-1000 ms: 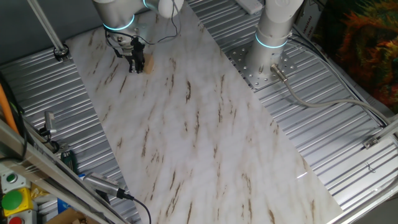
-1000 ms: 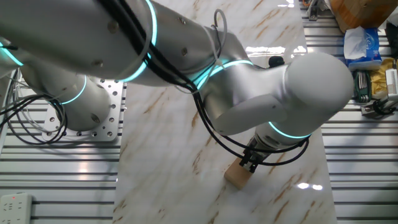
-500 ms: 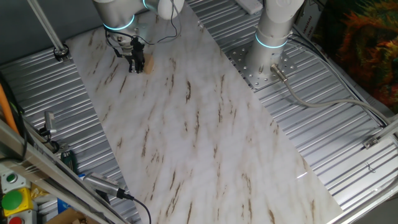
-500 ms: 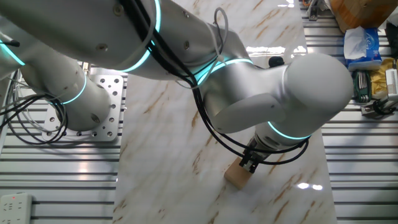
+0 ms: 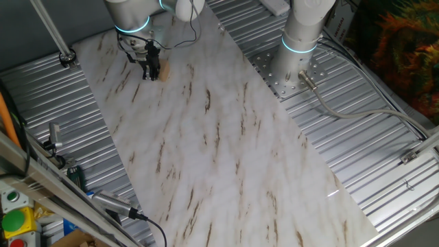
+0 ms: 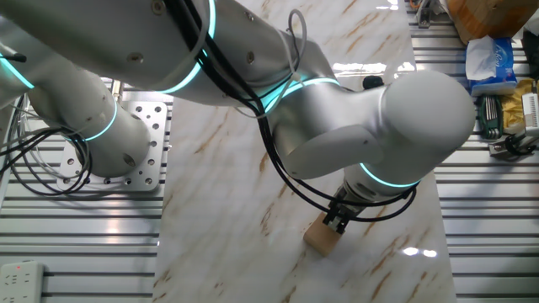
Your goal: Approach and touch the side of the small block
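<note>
Approach done, hand (image 6: 338, 224) down at the side of the small block (image 6: 322, 236) on the table (image 5: 226, 137), seemingly touching; open or closed, cannot tell.

No text, label, brand, number or sign is readable in either view. The packet (image 6: 489, 57) at the right edge of the other fixed view carries print too small and blurred to read.
</note>
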Motion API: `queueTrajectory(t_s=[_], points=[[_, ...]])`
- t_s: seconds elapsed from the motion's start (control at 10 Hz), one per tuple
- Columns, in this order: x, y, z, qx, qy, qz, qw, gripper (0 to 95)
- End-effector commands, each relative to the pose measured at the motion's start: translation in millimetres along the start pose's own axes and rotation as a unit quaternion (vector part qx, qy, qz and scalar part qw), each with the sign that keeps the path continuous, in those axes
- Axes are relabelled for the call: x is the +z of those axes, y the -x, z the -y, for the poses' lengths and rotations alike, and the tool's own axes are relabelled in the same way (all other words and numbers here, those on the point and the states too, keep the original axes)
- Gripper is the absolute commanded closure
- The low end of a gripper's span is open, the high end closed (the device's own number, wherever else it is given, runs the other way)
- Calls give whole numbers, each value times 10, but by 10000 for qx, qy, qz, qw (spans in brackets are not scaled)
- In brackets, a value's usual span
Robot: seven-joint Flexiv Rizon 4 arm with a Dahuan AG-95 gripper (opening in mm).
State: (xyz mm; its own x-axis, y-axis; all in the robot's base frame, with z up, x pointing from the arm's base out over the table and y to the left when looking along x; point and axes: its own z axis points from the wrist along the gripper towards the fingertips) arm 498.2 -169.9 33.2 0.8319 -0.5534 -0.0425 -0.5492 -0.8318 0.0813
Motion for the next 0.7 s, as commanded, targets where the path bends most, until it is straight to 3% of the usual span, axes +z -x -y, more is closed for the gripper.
queueTrajectory(t_s=[0.1, 0.7], points=[[1, -2, -1, 11, -9, -9, 10000, 950], [-3, -7, -13, -67, -42, 13, 10000, 950]])
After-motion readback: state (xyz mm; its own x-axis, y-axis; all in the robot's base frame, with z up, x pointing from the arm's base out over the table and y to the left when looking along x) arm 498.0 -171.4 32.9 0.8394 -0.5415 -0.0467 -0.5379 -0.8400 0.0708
